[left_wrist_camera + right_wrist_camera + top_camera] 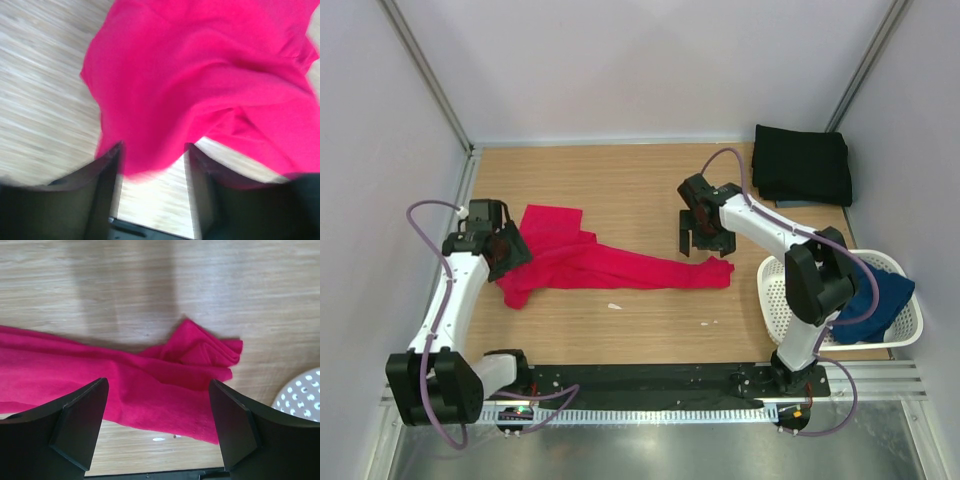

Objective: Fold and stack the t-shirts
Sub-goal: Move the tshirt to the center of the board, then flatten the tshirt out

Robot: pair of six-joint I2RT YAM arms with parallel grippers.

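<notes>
Across the middle of the table (pixel 620 190) you have the red t-shirt (pixel 620 268) lying stretched in a long, rumpled band. Your left gripper (pixel 508 250) sits at its left end with jaws parted. The cloth's edge lies at the fingertips, not pinched, though that wrist view is blurred. Your right gripper (pixel 705 240) hangs over the right end, spread wide, holding nothing. The black t-shirt (pixel 803 165) lies folded in the far right corner, and the navy t-shirt (pixel 875 300) drapes in the white basket (pixel 910 335).
</notes>
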